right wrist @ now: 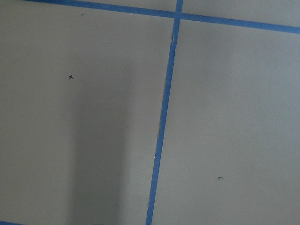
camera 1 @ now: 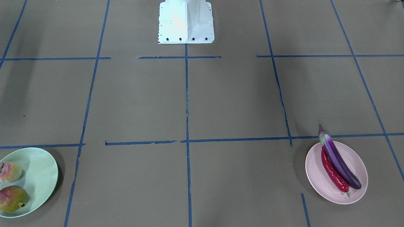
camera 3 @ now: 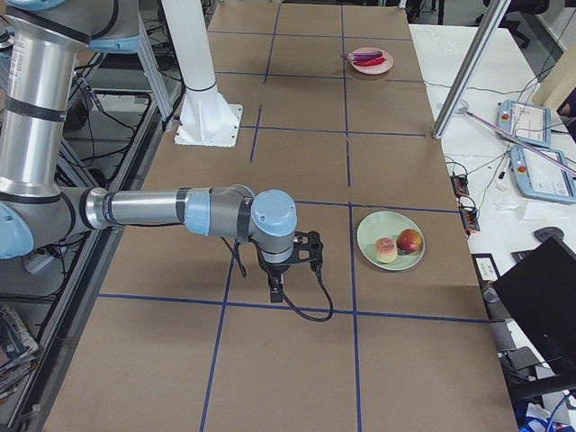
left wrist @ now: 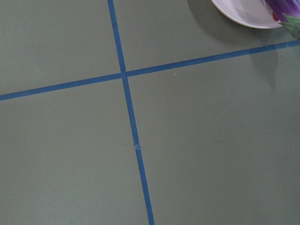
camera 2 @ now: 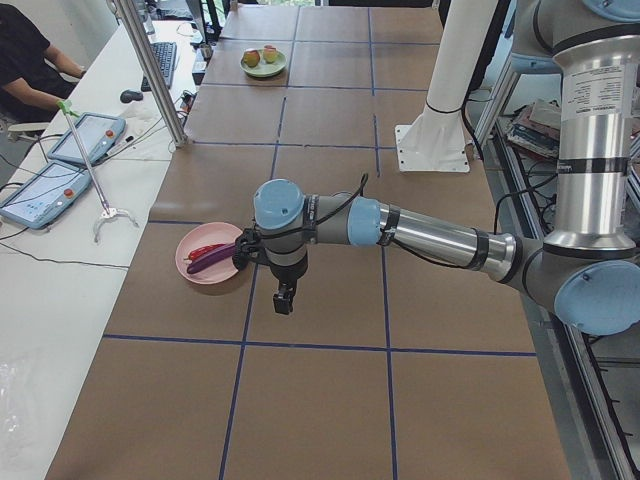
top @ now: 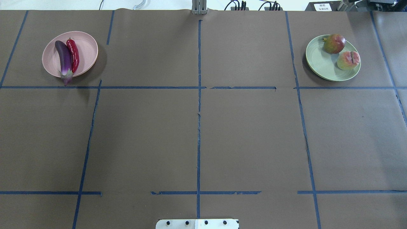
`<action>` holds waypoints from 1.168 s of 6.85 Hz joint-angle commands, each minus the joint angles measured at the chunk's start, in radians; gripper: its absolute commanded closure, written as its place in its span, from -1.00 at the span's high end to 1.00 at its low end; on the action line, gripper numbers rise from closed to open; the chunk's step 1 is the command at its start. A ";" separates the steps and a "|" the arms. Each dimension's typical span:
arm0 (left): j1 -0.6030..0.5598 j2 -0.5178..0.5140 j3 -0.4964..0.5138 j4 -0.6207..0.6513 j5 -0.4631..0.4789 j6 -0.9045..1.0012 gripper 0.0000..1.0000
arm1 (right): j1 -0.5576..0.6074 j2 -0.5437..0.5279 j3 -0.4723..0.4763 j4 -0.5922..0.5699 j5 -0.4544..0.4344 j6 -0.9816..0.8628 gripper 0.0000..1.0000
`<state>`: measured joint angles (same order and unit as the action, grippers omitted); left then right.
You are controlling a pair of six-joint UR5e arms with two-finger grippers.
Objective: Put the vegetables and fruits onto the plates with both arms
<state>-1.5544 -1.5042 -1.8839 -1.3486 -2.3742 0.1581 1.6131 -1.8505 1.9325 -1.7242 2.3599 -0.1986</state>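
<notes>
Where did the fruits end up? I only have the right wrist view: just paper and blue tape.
Observer: Both on the green plate: the dark red fruit and the pale blushed fruit.
Reviewer: And the vegetables?
Observer: The eggplant and chili pepper lie side by side on the pink plate.
Reviewer: The grippers?
Observer: The left gripper and right gripper hang above the table, off the plates; open or shut, I cannot tell.

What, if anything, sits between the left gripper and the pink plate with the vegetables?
Nothing visible does. The left gripper hangs over the brown table near the pink plate, where the eggplant and chili already lie.
</notes>
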 commanded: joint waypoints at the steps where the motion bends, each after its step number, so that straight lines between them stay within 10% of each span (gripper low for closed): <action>1: 0.001 0.001 -0.003 0.003 0.009 -0.002 1.00 | 0.001 -0.016 0.003 0.002 -0.004 -0.001 1.00; 8: 0.001 0.024 -0.017 0.003 0.010 -0.002 1.00 | 0.001 -0.027 0.051 -0.001 -0.047 -0.001 1.00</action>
<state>-1.5539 -1.4817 -1.9002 -1.3453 -2.3644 0.1565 1.6137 -1.8765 1.9692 -1.7234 2.3111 -0.1988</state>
